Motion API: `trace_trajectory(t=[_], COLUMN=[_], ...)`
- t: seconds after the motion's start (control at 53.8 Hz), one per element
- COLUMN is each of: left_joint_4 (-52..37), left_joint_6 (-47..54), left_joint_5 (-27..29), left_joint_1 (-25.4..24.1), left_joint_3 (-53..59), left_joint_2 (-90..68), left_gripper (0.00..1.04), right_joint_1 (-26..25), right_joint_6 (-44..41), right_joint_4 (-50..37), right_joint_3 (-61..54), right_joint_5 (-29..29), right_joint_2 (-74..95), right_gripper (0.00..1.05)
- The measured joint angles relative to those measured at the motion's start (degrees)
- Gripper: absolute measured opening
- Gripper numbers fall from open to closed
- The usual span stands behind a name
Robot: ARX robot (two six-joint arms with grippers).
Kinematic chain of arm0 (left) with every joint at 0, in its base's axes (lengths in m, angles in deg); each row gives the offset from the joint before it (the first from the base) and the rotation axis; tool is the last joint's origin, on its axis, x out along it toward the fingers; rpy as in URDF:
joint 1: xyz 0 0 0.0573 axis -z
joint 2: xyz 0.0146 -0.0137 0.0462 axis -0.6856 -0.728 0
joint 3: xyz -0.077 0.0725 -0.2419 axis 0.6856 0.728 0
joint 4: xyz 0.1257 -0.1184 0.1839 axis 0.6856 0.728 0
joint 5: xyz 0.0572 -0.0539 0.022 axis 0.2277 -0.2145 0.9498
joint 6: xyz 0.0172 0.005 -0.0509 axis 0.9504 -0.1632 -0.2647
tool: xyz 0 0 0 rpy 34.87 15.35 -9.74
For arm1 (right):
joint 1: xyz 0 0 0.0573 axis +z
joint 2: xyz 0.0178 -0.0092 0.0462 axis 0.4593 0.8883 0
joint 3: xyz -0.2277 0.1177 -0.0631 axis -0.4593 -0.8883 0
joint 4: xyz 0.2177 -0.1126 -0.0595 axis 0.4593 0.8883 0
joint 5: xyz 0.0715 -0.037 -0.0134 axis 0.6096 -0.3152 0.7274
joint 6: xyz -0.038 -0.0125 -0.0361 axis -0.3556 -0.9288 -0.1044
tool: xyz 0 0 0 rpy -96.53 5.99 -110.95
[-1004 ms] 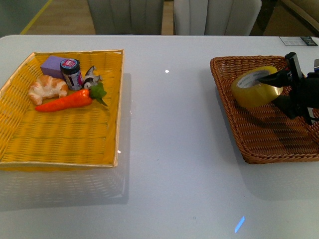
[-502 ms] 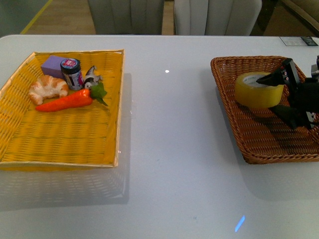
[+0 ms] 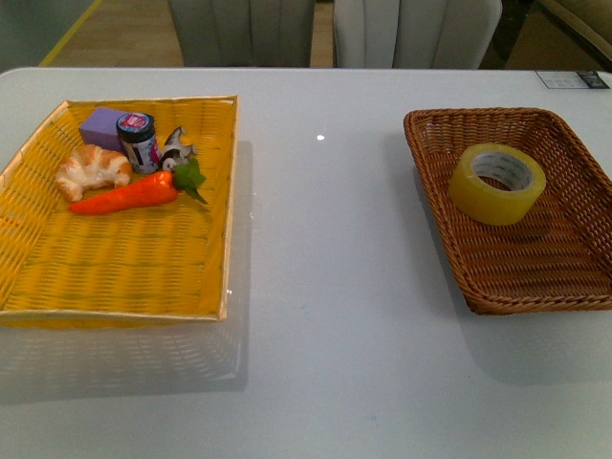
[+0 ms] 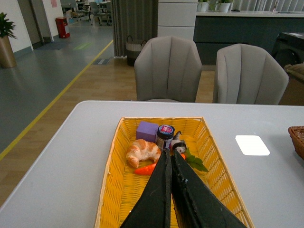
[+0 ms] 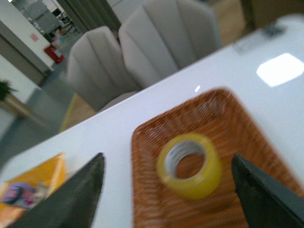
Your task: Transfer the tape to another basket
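1. Gone from the front view: the right gripper [image 5: 167,156], which a moment ago stood at the tape [image 3: 497,182]. The roll, tilted then, now lies flat.
2. Tape, one roll: it rests inside the brown basket [image 3: 545,258], hole upward, toward the far left part of the floor, with nothing touching it.
3. Right gripper: its wrist view is blurred, but the jaws stand wide apart with nothing in them. It is drawn back clear of the basket, and the roll shows below between the two fingers.
4. Left gripper [image 4: 169,154]: the jaws are pressed together and hold nothing. It hangs back on the near side of the yellow tray [image 3: 124,268].
5. Step in hand, by my reckoning: the release is done and the arm is clearing away. The task looks complete or nearly so.
6. Next move, as I judge it: little is called for beyond drawing the right arm further back. The roll sits stably and needs no correction.
7. Count:
   - baskets: one brown, one yellow tray, well apart on the white table [image 3: 325,287]
   - tape: one
   - in the yellow tray, clustered at its far end: one croissant [image 3: 91,170], one carrot [image 3: 124,196], one purple box [image 3: 100,124], one jar [image 3: 137,141] and one small black-and-white figure [image 3: 175,148]
   - chairs [image 4: 168,69] behind the table: two
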Motion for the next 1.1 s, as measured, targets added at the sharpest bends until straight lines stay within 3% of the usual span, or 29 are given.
trace_trajectory(t=[0.037,0.112,0.39,0.688,1.097], left_joint_4=[0.0,0.0,0.0,0.0,0.0], left_joint_6=[0.0,-0.02,0.0,-0.02,0.0], left_joint_5=[0.0,0.0,0.0,0.0,0.0], left_joint_1=[0.0,0.0,0.0,0.0,0.0], left_joint_3=[0.0,0.0,0.0,0.0,0.0], left_joint_2=[0.0,0.0,0.02,0.02,0.02], left_gripper=[0.02,0.02,0.02,0.02,0.02], right_joint_1=[0.92,2.19,5.44,10.97,11.19], right_joint_6=[-7.19,-13.64,-19.02,-19.43,-19.45], right_joint_4=[-0.74,-0.22,10.71,20.04,36.54], right_joint_3=[-2.03,-5.18,-11.54,-16.39,-18.34], right_joint_5=[-1.42,-2.67,-5.9,-10.97,-11.54], right_joint_2=[-2.62,-6.84,-23.89,-37.99,-57.55], right_gripper=[0.62,0.48,0.02,0.02,0.02])
